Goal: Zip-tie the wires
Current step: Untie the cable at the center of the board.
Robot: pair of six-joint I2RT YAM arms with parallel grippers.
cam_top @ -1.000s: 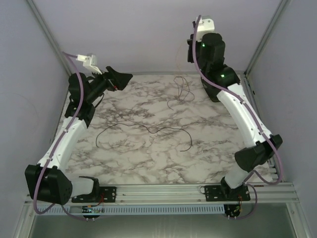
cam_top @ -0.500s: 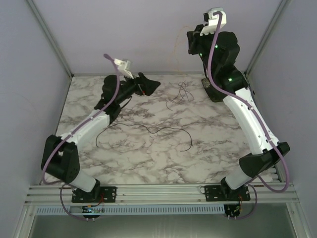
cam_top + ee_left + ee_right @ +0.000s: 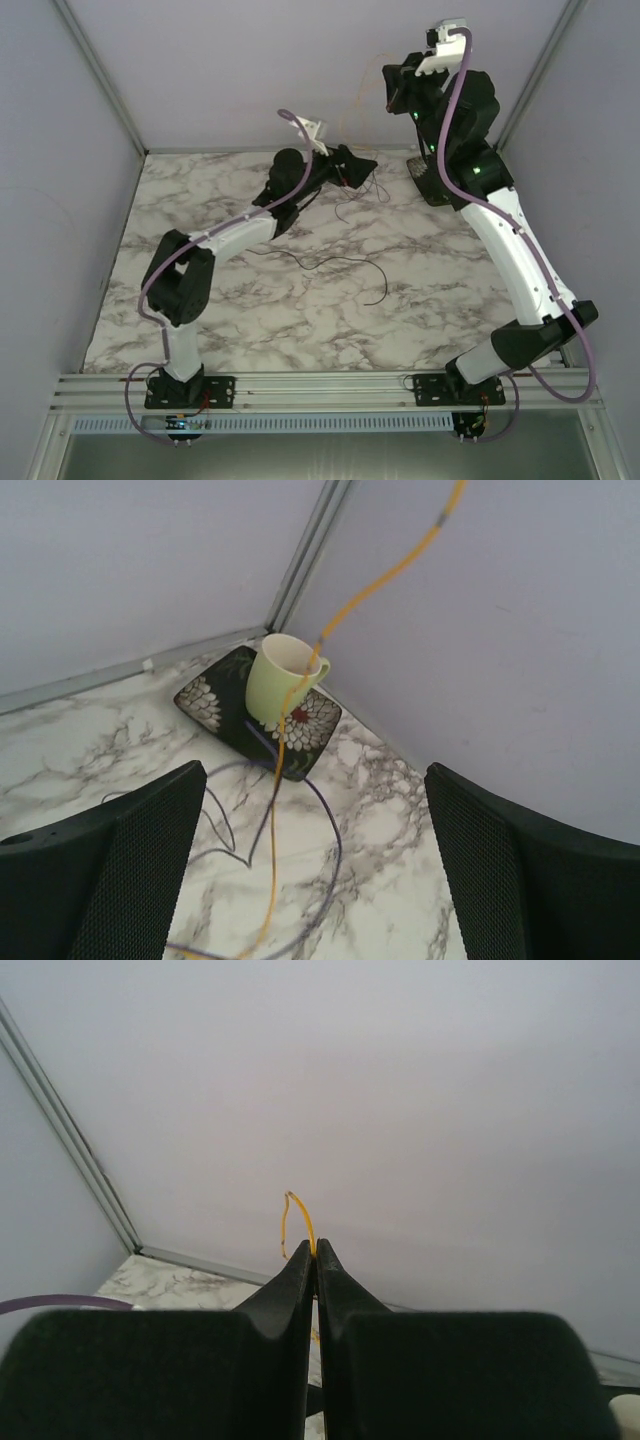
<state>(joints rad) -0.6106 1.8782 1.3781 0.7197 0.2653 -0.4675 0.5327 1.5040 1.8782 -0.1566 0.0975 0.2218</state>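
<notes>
up in right pincer, one yellow wire

Marble table; loose wires, floral plate

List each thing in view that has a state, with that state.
left gripper: open, empty.
right gripper: shut on yellow wire.
yellow wire: pinched, hanging toward the table.
dark wire: lying loose on table.
purple wire: looped loose on table.
cup: upright on plate.
plate: flat, in table corner.
</notes>
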